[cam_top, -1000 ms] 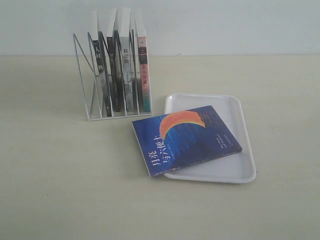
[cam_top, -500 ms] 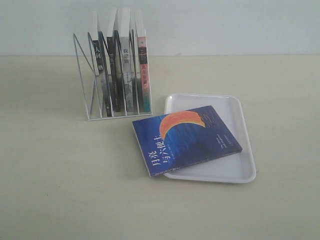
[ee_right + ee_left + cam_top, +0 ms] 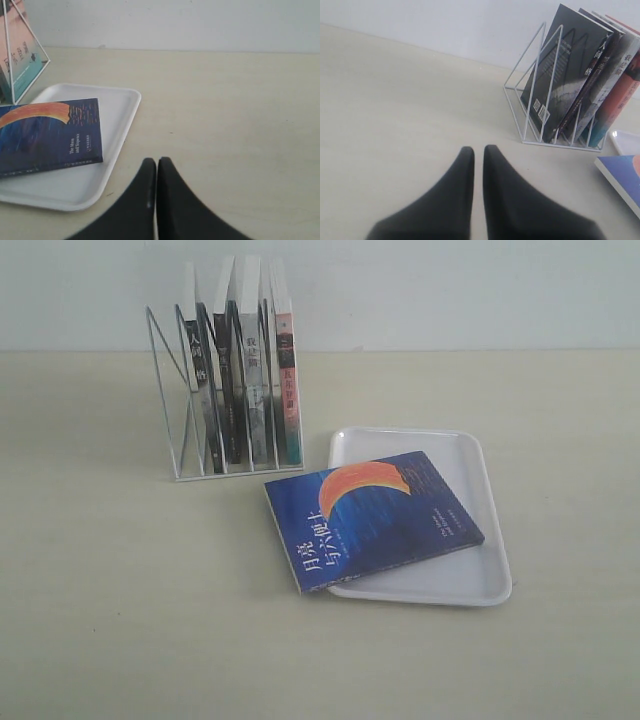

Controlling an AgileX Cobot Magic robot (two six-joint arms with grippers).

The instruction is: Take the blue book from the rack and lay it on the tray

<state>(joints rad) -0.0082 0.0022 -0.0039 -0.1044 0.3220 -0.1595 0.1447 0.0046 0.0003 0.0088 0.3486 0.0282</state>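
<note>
The blue book [image 3: 375, 520] lies flat, cover up with its orange crescent, on the white tray [image 3: 462, 582]; its left corner juts out past the tray's left rim. Left of the tray stands the white wire rack [image 3: 240, 473]. Neither gripper shows in the exterior view. In the left wrist view my left gripper [image 3: 478, 148] hovers over bare table short of the rack [image 3: 560, 144], fingers nearly together and holding nothing. My right gripper [image 3: 156, 160] is shut and empty above the table, beside the tray [image 3: 65, 186] and the book [image 3: 50, 132].
Several upright books [image 3: 245, 370] fill the rack, the rightmost with a pink-and-teal spine [image 3: 20, 60]. A pale wall runs behind the beige table. The book's corner [image 3: 622, 175] and the tray's corner [image 3: 627, 142] show in the left wrist view.
</note>
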